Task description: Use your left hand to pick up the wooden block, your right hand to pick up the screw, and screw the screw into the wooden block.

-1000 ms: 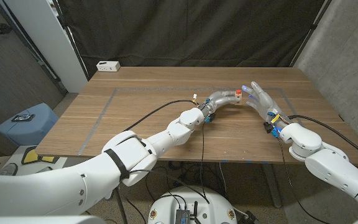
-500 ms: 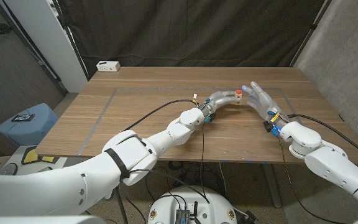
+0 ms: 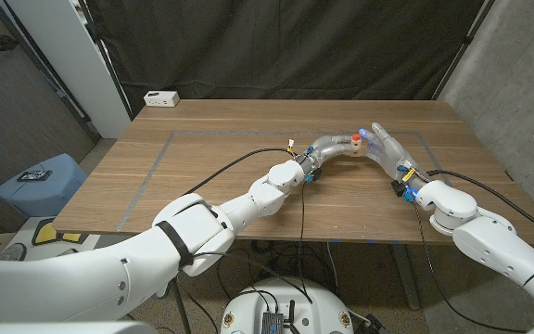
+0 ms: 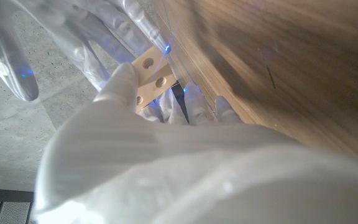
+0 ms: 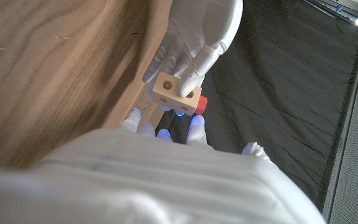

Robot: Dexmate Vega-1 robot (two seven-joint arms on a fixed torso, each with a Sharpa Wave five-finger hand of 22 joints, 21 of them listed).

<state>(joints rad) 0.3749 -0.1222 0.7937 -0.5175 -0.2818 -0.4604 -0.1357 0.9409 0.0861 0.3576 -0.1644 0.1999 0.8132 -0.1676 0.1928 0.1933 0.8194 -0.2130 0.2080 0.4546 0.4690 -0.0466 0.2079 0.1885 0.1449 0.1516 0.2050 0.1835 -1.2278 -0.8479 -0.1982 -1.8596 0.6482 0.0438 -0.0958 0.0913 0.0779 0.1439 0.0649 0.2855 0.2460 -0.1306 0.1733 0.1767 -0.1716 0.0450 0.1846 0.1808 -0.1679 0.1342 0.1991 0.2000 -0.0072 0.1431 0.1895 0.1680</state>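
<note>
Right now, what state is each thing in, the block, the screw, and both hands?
wooden block: gripped by the left hand, off the table.
screw: red, seated at the block's side.
left hand: grips the block.
right hand: fingertips at the screw; grip unclear.
white box: lying on the table's far corner.

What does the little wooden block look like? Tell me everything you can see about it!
The wooden block is small, pale and light brown, with round holes in its sides. The left hand holds it up off the table. A red screw sticks out of one end, and the right hand's fingertips reach right up to that end.
</note>
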